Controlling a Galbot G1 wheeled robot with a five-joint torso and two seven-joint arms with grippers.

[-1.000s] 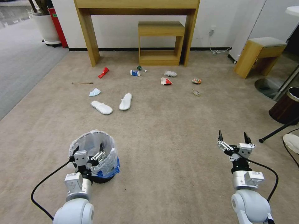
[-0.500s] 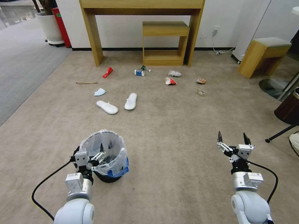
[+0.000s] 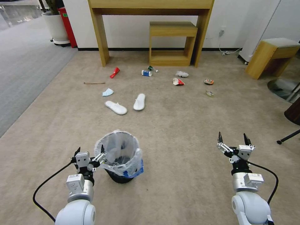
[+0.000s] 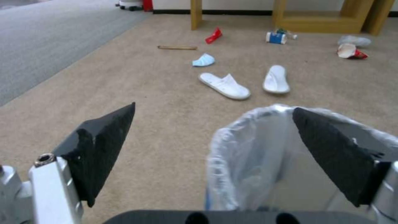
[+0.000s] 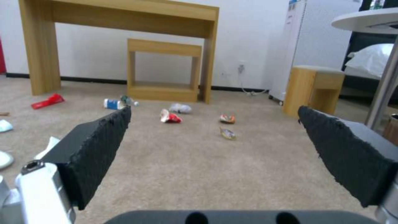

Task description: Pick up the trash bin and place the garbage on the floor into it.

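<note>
Beige short-pile carpet, the floor, covers most of the head view and meets a strip of grey ribbed carpet on the robot's left. At the white wall stand a tall wooden console with a low wooden stool under it and a padded wooden stool to the right. The garbage lies scattered in front of them: two white slippers, a blue face mask, a thin wooden stick, a red wrapper, a blue-white cup, a white tissue and a red-white paper cup. Nearer the robot the trash bin, small, round and black with a crinkly translucent liner, stands upright on the carpet. The left pincer is spread wide beside it, one tip at the bin's rim. The right pincer hangs well apart over bare carpet, also spread wide.

From the left wrist, the rough black wedge fingertips are parted; the other one overlaps the bin's glossy liner, while the slippers and mask lie beyond.

From the right wrist, the parted black fingertips frame the carpet, the paper cup, the tissue and the console.
</note>
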